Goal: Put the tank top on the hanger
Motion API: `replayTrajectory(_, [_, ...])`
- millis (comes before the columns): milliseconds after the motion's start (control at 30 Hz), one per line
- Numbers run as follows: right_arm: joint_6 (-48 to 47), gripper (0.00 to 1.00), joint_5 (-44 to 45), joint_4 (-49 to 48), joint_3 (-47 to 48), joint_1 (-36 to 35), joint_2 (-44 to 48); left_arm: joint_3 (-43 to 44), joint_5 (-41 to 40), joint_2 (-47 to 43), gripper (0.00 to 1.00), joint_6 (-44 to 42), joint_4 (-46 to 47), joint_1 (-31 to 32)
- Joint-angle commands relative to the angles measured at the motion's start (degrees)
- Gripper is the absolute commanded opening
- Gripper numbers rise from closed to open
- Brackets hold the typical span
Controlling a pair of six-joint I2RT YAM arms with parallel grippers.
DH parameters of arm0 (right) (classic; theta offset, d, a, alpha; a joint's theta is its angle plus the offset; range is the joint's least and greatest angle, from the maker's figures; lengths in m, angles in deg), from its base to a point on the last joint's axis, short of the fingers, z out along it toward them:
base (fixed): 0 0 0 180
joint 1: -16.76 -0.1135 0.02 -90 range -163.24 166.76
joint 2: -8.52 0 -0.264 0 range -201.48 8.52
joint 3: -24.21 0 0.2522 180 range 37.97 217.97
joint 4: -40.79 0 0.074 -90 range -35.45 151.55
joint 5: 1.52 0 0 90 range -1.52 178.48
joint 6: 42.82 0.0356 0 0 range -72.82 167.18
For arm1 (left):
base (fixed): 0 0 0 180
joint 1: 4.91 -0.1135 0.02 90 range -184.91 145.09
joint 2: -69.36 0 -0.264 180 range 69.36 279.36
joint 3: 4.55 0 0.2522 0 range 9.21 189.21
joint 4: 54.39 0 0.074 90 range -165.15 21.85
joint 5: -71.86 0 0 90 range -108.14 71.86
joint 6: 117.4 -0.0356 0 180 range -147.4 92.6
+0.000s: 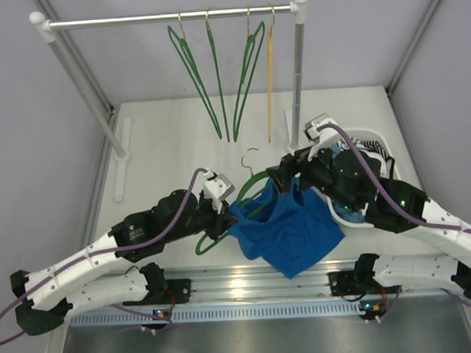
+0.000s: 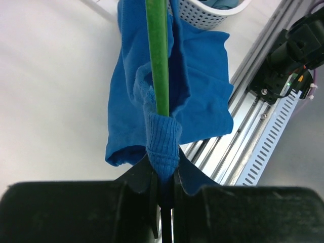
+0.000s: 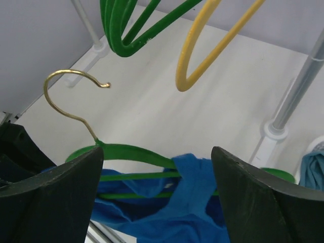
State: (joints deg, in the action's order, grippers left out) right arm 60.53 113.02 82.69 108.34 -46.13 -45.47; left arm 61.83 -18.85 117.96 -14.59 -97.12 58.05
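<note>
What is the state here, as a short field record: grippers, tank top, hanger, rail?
left gripper: shut on the tank top, pinching its fabric against the hanger bar
right gripper: open, fingers spread either side of the hanger
tank top: bunched partly over the hanger, not yet spread
hanger: off the rail, between the grippers
rail: three green hangers, one yellow-orange hanger

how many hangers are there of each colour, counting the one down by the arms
hung green hangers: 3
green hanger down at the tank top: 1
yellow-orange hanger: 1
total: 5 hangers, 4 green and 1 yellow-orange
</note>
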Motion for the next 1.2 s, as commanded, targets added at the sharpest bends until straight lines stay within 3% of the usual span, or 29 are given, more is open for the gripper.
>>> replayTrajectory(0, [-0.2, 0.88, 3.2, 0.2, 4.5, 0.1, 2.6, -1.5, -5.1, -4.7, 0.0, 4.8, 0.1, 0.1])
replayTrajectory(133, [-0.7, 0.93, 3.3, 1.8, 6.2, 0.0, 2.8, -1.8, -8.8, -6.4, 0.0, 7.9, -4.3, 0.1])
replayTrajectory(567, [-3.7, 0.96, 4.4, 3.1, 7.4, 0.1, 3.9, 1.9, -22.0, -13.6, 0.0, 16.8, -18.7, 0.1])
replayTrajectory(700, [-3.6, 0.96, 2.7, 3.1, 8.0, 0.1, 3.4, 6.1, -32.7, -11.9, 0.0, 18.6, -23.6, 0.1])
replayTrajectory(900, [-3.9, 0.96, 1.0, 3.9, 10.0, 0.1, 1.6, 14.1, -38.1, -2.0, 0.0, 13.9, -24.4, -1.5])
replayTrajectory(933, [-3.9, 0.96, 0.8, 4.0, 10.2, 0.1, 1.4, 15.0, -35.5, -0.6, 0.0, 10.9, -23.2, -3.1])
replayTrajectory(1000, [-3.9, 0.96, 0.3, 4.3, 10.6, 0.1, 1.1, 16.0, -27.7, 2.1, 0.0, 6.5, -20.4, -14.2])
replayTrajectory(1033, [-3.9, 0.96, 0.1, 4.3, 11.0, 0.1, 0.9, 16.6, -16.8, 2.6, 0.0, 2.7, -19.0, -20.0])
replayTrajectory(1067, [-3.9, 0.96, -0.1, 4.5, 11.3, 0.1, 0.8, 17.1, -10.9, 3.4, 0.0, 1.1, -16.9, -31.1])
replayTrajectory(1133, [-3.8, 0.96, -0.4, 4.9, 12.0, 0.1, 0.6, 19.7, -4.2, 5.4, 0.0, -2.1, -16.0, -42.2])
replayTrajectory(1167, [-3.6, 0.96, -0.9, 5.2, 12.2, 0.1, 0.5, 20.8, -0.7, 6.1, 0.0, -2.6, -15.0, -44.4])
